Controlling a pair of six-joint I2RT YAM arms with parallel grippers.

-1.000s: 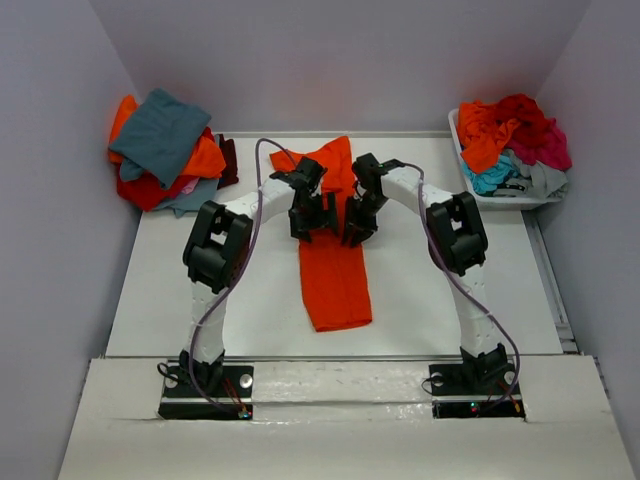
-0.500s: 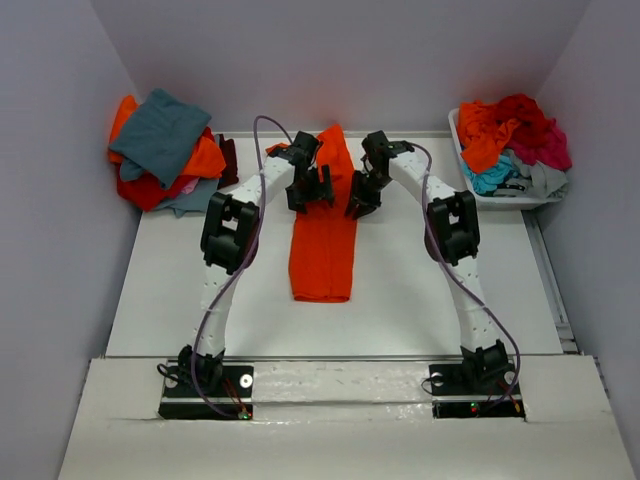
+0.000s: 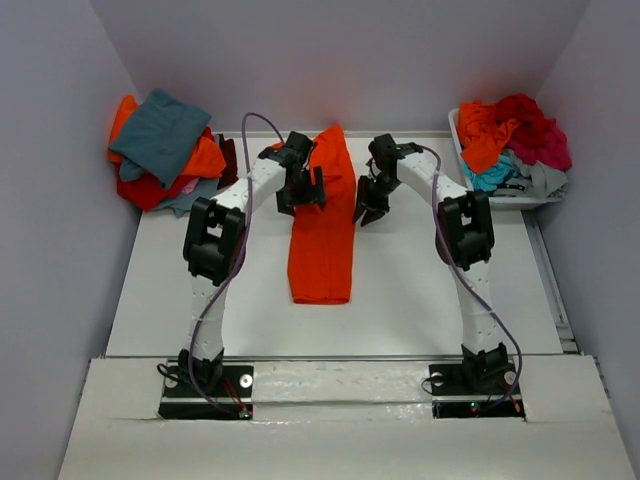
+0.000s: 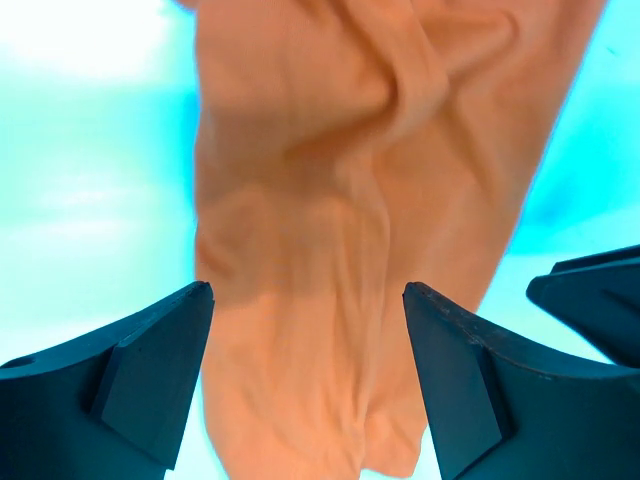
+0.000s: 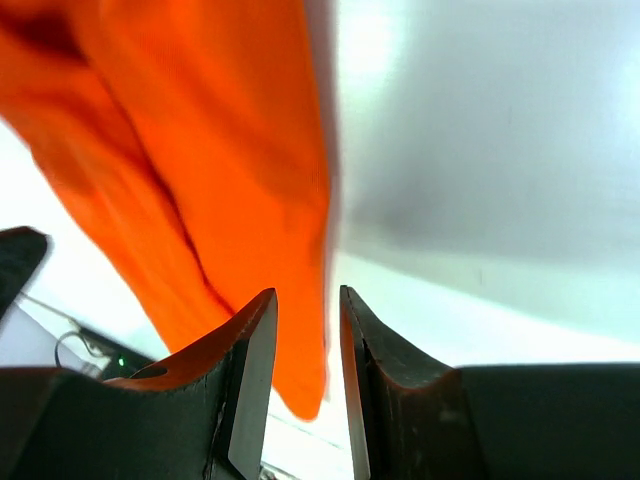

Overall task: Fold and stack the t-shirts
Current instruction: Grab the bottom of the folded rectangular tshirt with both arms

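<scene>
bright orange t-shirt (image 3: 322, 245) folded into a long narrow strip, flat on the worktop (image 3: 200, 290) centre, running near to far, far end bunched and wrinkled; loose stack of t-shirts (image 3: 165, 160) at far left, teal-grey on top of orange and red; crumpled heap of t-shirts (image 3: 510, 140) at far right, orange, red, magenta, turquoise, grey

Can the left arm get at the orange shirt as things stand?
Probably yes. The left gripper hangs open right over the orange shirt, near its far left edge. Cloth shows between its fingers and nothing is in the way.
</scene>
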